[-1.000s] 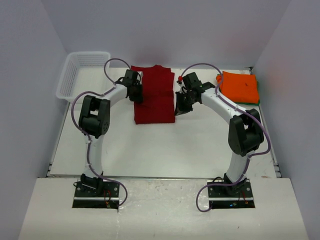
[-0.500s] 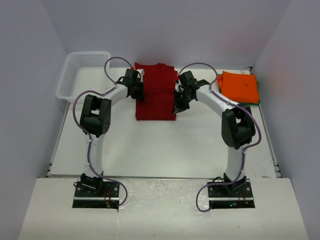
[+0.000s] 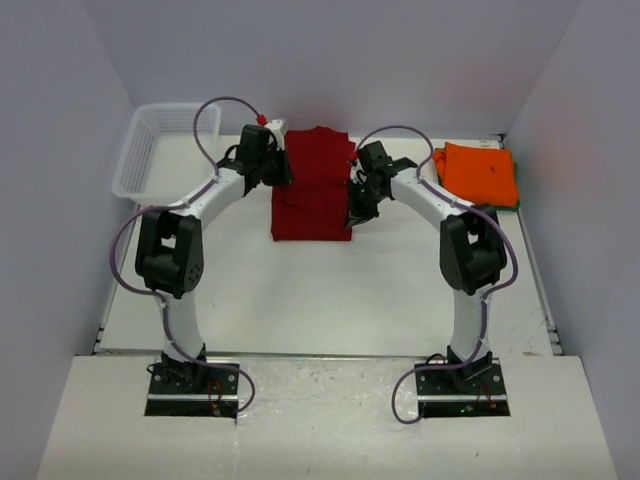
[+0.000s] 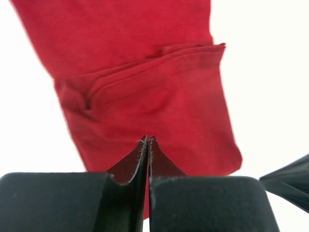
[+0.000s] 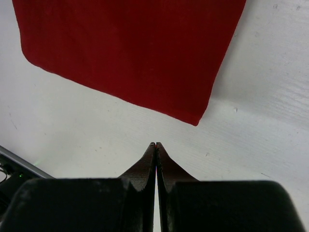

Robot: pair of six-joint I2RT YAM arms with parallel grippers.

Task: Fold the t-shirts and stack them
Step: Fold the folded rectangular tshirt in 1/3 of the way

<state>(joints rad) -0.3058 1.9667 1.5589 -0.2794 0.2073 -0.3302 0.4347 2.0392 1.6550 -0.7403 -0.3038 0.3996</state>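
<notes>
Plainly, left claw [image 4: 148, 140] and right claw [image 5: 155, 144], both clenched, flank the red t-shirt [image 3: 312, 195]; white table [image 3: 330, 290], pale walls [image 3: 330, 60].

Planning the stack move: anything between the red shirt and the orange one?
Only the robot itself: the right arm lies between the dark red t-shirt and the orange t-shirt, its shut right gripper beside the red one's edge. No loose object shows there.
</notes>
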